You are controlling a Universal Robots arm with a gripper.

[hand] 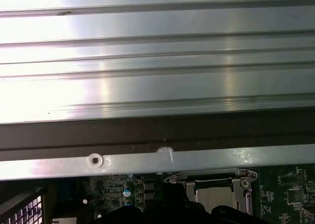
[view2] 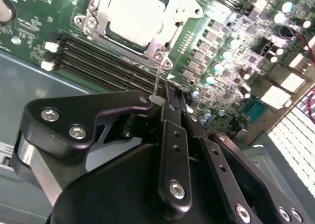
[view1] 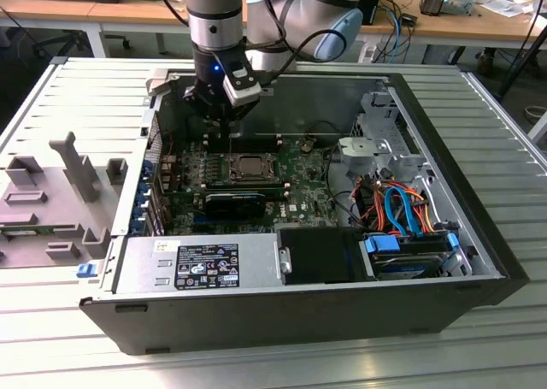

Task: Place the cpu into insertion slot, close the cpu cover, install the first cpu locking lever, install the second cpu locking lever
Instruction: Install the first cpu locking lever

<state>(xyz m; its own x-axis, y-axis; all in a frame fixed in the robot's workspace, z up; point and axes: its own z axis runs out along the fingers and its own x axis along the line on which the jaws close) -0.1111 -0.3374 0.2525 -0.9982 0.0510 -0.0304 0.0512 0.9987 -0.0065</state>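
Note:
In the second wrist view the cpu, a dull silver square, lies in the insertion slot. The silver cpu cover lies flat around it. A thin wire locking lever rises from the socket's corner to the tips of my black gripper, whose fingers are pressed together on its end. In the exterior view the gripper hangs just beyond the socket's far edge, inside the open computer case. The first wrist view shows the socket and the cpu below the case wall.
Long memory slots run beside the socket. A black expansion card lies in front of it. The power supply and a drive bay with cables sit at the case's front. A grey fixture stands at the exterior view's left.

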